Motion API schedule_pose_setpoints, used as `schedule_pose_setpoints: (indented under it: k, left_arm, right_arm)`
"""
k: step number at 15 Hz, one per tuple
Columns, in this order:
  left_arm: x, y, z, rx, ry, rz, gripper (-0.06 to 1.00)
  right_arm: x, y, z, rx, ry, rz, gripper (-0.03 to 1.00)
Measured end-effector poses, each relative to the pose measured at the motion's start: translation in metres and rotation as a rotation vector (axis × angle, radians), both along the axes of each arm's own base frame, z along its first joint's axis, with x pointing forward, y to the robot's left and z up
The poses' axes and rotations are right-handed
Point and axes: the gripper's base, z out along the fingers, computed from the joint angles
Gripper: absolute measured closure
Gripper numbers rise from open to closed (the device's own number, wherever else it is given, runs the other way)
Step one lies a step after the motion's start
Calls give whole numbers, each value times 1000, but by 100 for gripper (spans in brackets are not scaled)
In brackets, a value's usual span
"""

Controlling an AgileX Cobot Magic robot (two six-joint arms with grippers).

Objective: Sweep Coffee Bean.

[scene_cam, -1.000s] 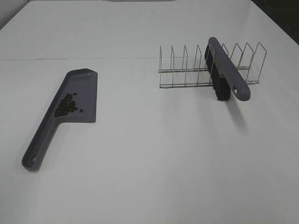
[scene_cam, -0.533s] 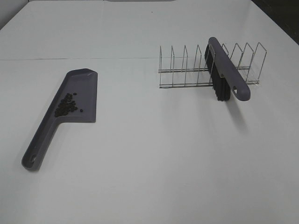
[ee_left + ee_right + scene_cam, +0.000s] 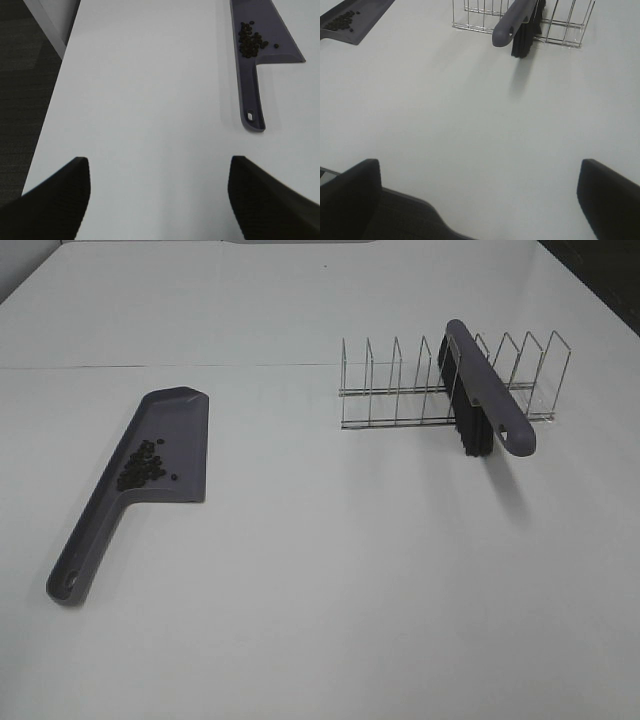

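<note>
Table (image 3: 320, 590): white, bare across the middle.
Dustpan (image 3: 165, 440): grey-purple, flat on the table at 9 o'clock in the high view; handle trails toward 7 o'clock.
Coffee beans (image 3: 142, 464): dark cluster on the dustpan's blade, near where the handle joins; one or two lie just apart from the pile. Also seen from the left wrist (image 3: 250, 41) and the right wrist (image 3: 341, 21).
Wire rack (image 3: 400, 390): at 1 o'clock, upright dividers in a row.
Brush (image 3: 490, 390): grey handle, black bristles down, resting in the wire rack, handle end jutting toward 5 o'clock.
Left gripper (image 3: 157, 200): two dark fingers at the frame's edge, a wide gap showing between them, nothing held; over bare table, well apart from the dustpan.
Right gripper (image 3: 480, 200): jaws spread wide, empty; over the table's near edge, well apart from the brush.
</note>
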Motion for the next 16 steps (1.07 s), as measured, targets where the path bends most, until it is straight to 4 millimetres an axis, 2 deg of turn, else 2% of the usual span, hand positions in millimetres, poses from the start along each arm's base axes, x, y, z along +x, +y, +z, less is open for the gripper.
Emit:
schedule_pose_setpoints:
  k: [16]
  left_arm:
    - [0,0,0,0,0,0,62]
  right_arm:
    - [0,1,0,6,2,-43,4]
